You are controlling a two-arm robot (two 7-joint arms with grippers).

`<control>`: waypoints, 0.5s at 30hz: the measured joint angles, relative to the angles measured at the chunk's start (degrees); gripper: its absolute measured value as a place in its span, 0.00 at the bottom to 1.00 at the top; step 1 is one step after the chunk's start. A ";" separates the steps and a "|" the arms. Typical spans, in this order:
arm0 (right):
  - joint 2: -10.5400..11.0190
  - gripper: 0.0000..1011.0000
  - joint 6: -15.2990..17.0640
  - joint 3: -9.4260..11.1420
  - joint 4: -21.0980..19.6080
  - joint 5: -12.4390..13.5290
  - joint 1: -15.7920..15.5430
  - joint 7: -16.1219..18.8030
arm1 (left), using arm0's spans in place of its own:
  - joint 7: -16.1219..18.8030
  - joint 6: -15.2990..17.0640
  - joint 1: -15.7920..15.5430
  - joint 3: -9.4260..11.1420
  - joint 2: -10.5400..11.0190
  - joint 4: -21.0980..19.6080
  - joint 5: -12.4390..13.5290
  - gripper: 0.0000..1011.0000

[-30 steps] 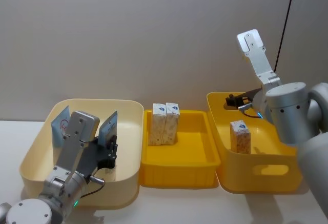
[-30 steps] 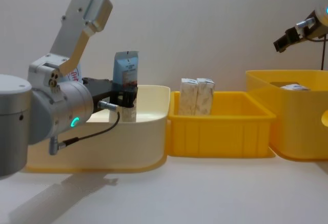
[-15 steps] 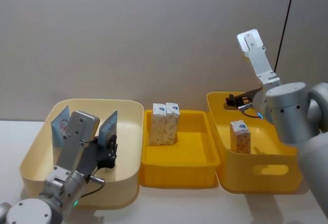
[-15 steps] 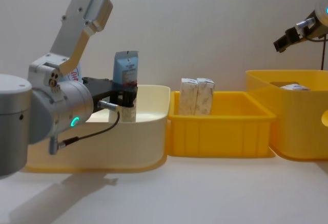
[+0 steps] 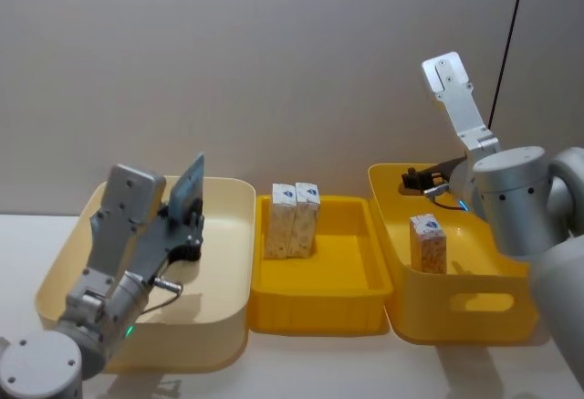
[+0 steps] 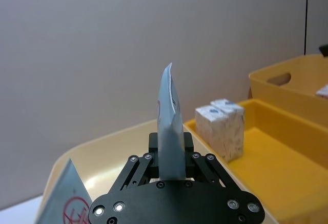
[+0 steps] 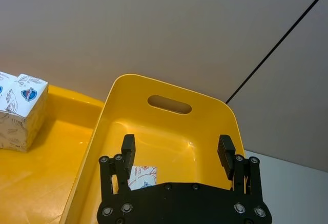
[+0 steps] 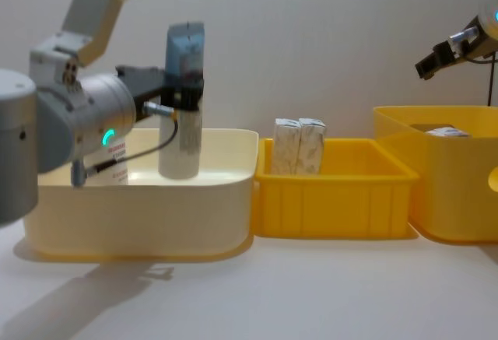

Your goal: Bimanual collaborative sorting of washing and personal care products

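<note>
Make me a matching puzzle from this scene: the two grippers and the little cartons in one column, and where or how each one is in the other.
Column one:
1. left gripper
2. right gripper
3. pair of cartons
4. single carton

Column two:
a. open, over the right yellow bin
b. standing side by side in the middle yellow bin
c. shut on a pale-blue tube over the cream bin
d. standing alone in the right yellow bin

Pairs: 1-c, 2-a, 3-b, 4-d.
</note>
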 joint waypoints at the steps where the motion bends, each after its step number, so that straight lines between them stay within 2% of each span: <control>1: 0.00 0.99 0.00 0.00 0.00 0.00 0.00 0.00 | 0.00 -0.26 -0.08 -0.17 0.00 -0.28 0.00 0.25; 7: 0.00 0.99 0.00 0.01 0.00 0.00 0.00 0.00 | -0.56 -2.83 -0.79 -1.25 -0.38 -2.04 -0.67 0.25; 15: 0.11 0.99 -1.00 -0.45 0.06 0.00 -0.03 0.95 | -2.74 -7.29 -2.23 -3.25 -1.63 -3.03 -3.49 0.25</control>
